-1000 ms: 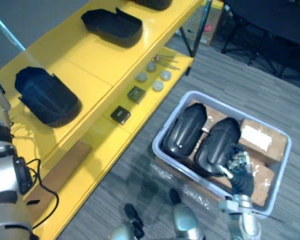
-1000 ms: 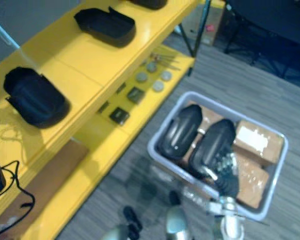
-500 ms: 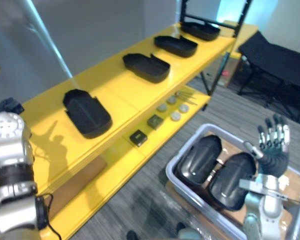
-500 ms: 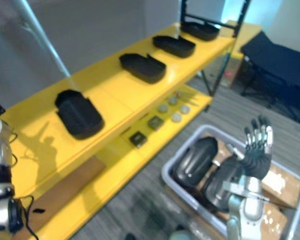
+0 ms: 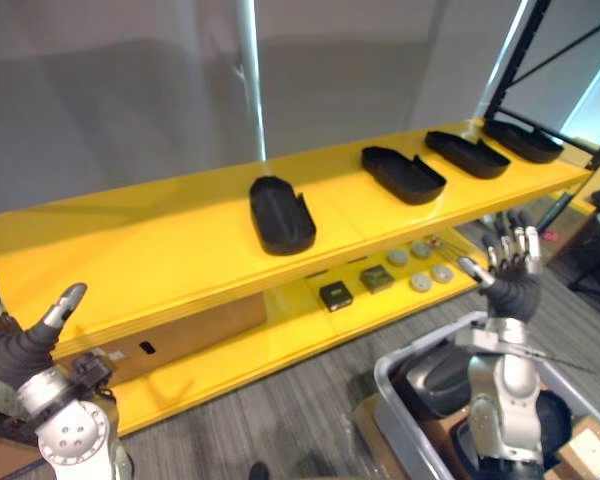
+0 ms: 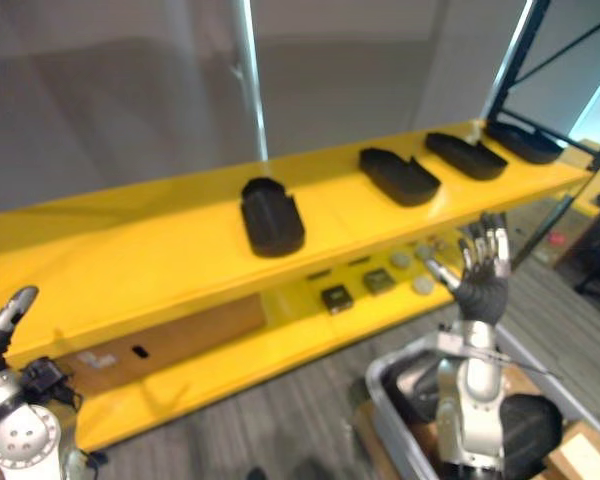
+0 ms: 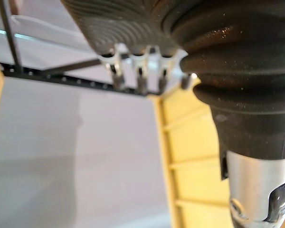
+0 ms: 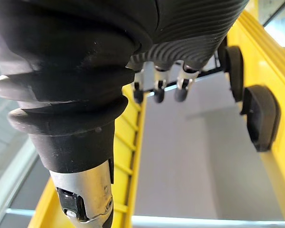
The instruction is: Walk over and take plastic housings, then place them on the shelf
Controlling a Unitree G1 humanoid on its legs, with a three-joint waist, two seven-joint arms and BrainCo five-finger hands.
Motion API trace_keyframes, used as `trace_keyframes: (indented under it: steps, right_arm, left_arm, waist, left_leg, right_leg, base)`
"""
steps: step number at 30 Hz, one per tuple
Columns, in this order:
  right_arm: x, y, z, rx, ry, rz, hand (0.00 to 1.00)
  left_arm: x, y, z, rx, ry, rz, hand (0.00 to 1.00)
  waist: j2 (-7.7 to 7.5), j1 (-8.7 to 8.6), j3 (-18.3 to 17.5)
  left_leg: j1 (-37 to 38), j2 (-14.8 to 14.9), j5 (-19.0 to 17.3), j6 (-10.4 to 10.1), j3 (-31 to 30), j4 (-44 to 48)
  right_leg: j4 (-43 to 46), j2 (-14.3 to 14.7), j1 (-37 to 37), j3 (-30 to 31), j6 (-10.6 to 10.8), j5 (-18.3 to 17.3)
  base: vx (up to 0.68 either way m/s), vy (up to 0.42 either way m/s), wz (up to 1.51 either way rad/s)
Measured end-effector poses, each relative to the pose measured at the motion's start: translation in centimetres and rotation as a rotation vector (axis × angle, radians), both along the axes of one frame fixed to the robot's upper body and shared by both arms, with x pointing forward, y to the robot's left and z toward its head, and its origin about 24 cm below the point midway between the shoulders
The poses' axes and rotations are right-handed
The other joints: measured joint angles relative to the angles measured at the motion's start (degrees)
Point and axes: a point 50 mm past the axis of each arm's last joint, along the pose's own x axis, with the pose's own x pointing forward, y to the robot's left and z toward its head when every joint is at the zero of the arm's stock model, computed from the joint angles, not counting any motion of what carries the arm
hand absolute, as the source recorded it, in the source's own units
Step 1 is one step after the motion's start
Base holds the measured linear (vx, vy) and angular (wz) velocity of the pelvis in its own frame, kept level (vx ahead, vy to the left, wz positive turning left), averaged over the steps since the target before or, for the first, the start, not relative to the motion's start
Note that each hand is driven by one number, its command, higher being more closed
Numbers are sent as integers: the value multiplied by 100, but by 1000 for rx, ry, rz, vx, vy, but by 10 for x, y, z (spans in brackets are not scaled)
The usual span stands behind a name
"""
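Right hand (image 5: 513, 288) raised over grey bin (image 5: 383, 372), fingers spread, empty. Housings (image 5: 432, 374) in bin, below fingers, near right; long axis unclear behind arm. Left hand (image 5: 18, 345) relaxed, empty, near left, well apart. Right hand nearer. Shelf (image 5: 160, 250) beyond.
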Motion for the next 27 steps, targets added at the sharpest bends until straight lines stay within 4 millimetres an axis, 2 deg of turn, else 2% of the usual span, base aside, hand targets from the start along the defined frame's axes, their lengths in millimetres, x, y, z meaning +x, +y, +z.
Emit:
trace_keyframes:
  steps: [4, 7, 11, 14, 16, 17, 19, 20, 21, 22, 25, 27]
  right_arm:
    - [-12, 2, -18, 63, 55, -7, 0]
    - [-19, 6, -28, 87, 83, 19, 0]
    - [-20, 17, -33, 86, 78, 93, 0]
    - [-16, 28, -31, 86, 63, 137, 0]
    - [-14, 32, -33, 88, 72, 149, 0]
    - [-14, 32, -34, 85, 77, 151, 0]
    - [-11, 33, -33, 83, 71, 158, 0]
    - [-8, 35, -32, 83, 67, 170, 0]
    - [-7, 37, -32, 80, 66, 184, 0]
    - [-3, 43, -30, 72, 53, 228, 0]
    - [6, 59, -20, 57, 11, 326, 0]
    - [9, 62, -20, 52, 20, 345, 0]
  left_arm:
    - [8, -19, -8, -72, -8, -63, 0]
    - [11, -23, -8, -89, -20, -59, 0]
    - [11, -22, -7, -102, -40, -21, 0]
    - [11, -19, -5, -91, -44, -25, 0]
    - [14, -20, -6, -90, -34, -59, 0]
    - [17, -20, -5, -78, -32, -83, 0]
    - [19, -15, -5, -68, -15, -95, 0]
    - [19, -13, -8, -75, 9, -86, 0]
    - [19, -12, -10, -84, 22, -74, 0]
    - [17, -9, -16, -109, 48, -42, 0]
    - [4, -8, -35, -188, 118, 24, 0]
    - [-2, -10, -46, -240, 153, 50, 0]
  waist:
    - [76, -11, 150]
    - [152, -41, 302]
    - [140, -93, 317]
    - [56, 29, 362]
    - [57, 62, 367]
    - [1, 47, 341]
    - [-70, 58, 335]
    - [-88, 129, 346]
    - [-79, 160, 353]
    - [-140, 193, 325]
    - [-191, 279, 273]
    - [-133, 347, 272]
  left_leg:
    - [-1, -5, -6, 2, -5, -2]
    - [-58, -24, -30, 7, -36, -4]
    - [-318, -165, -8, 41, -317, -7]
    - [-424, -266, 29, 101, -571, -7]
    - [-418, -331, 55, 138, -980, -5]
    - [-419, -352, 73, 167, -1156, -4]
    - [-396, -341, 142, 259, -1293, 2]
    - [-369, -351, 209, 259, -1428, 31]
    - [-369, -357, 211, 258, -1480, 32]
    - [-364, -371, 214, 255, -1535, 33]
    - [-398, -433, 228, 193, -1502, 32]
    - [-521, -380, 183, 125, -1442, 30]
  right_leg:
    - [46, -8, -5, -4, -25, -21]
    - [75, -15, -20, -41, -11, -14]
    - [64, -69, 12, -495, 71, -47]
    - [533, -204, -11, -797, 105, -320]
    - [1060, -224, -36, -517, -77, -427]
    - [1457, -216, -112, -180, -201, -500]
    - [1970, -209, -190, -1, -240, -527]
    - [2230, -206, -291, 44, -352, -687]
    - [2221, -171, -300, 88, -419, -805]
    - [2041, -99, -297, 195, -537, -952]
    - [1266, 73, -245, 163, -549, -927]
    - [825, 100, -170, 148, -233, -832]
  base:
    - [0, 0, 0]
    - [0, 0, 8]
    - [23, -2, 52]
    - [79, 6, 96]
    - [128, 43, 124]
    - [180, 30, 139]
    - [163, -30, 112]
    - [118, -50, 53]
    - [117, -77, 48]
    - [60, -82, 21]
    - [-14, -111, 0]
    - [-71, -102, -9]
